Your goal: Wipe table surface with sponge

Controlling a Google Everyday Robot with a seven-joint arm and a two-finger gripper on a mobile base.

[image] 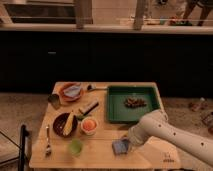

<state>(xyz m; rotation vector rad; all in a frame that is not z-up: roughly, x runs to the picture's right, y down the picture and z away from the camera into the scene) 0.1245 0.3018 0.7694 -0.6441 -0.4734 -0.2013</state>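
Note:
A grey-blue sponge (120, 146) lies on the wooden table (100, 155) near its front edge, right of centre. My gripper (128, 142) is at the end of the white arm (170, 134) that comes in from the lower right, and it sits right at the sponge's right side, pressed down to the table. The arm hides the gripper's tip.
A green tray (133, 103) with brown scraps stands at the back right. An orange plate (70, 92), a dark bowl with a banana (65, 124), an orange cup (89, 125), a green cup (75, 147) and a fork (48, 140) fill the left half.

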